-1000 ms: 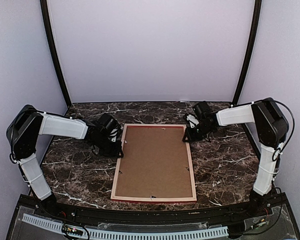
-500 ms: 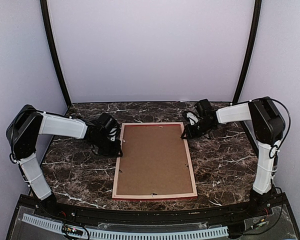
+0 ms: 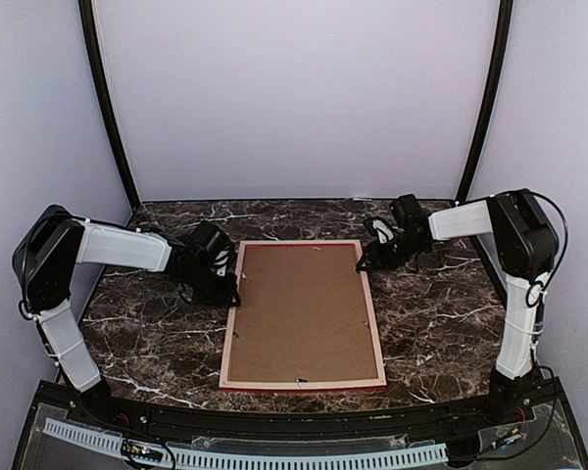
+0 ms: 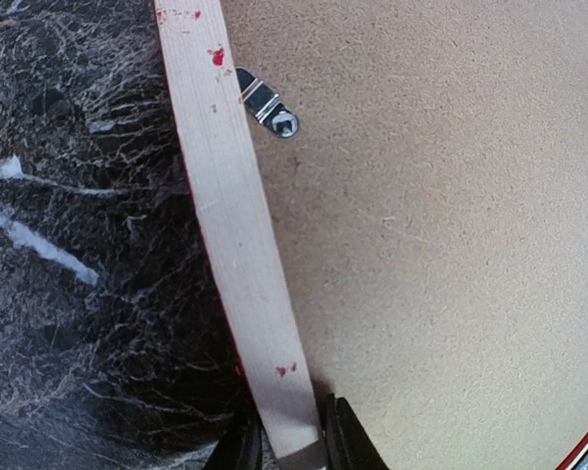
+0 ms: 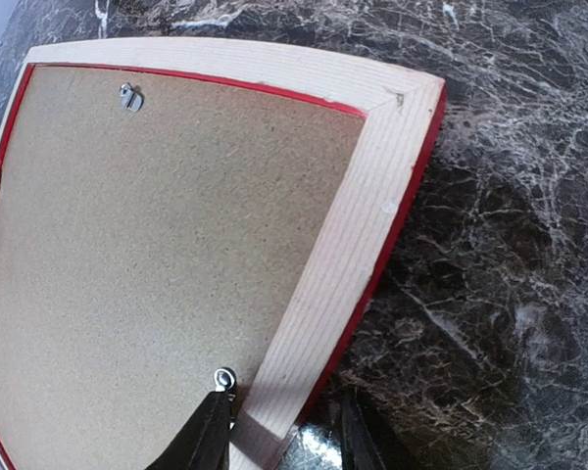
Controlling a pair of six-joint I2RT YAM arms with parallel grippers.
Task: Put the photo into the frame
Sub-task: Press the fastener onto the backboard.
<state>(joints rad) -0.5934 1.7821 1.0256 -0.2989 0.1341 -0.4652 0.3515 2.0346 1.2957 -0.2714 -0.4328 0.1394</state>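
top external shows the frame (image 3: pixel 303 385) face down on the table (image 3: pixel 441 323), its long axis running away from me, midway between the arms. the left gripper (image 3: pixel 229 288) sits near the middle of the left rail and the right gripper (image 3: pixel 368 258) at the far right corner, so the left is nearer me. in left wrist the jaws pinch the rail. in right wrist they straddle it with a gap outside, unclamped. the board (image 3: pixel 302 308) fills the frame. i can't see the photo; it may lie beneath the board.
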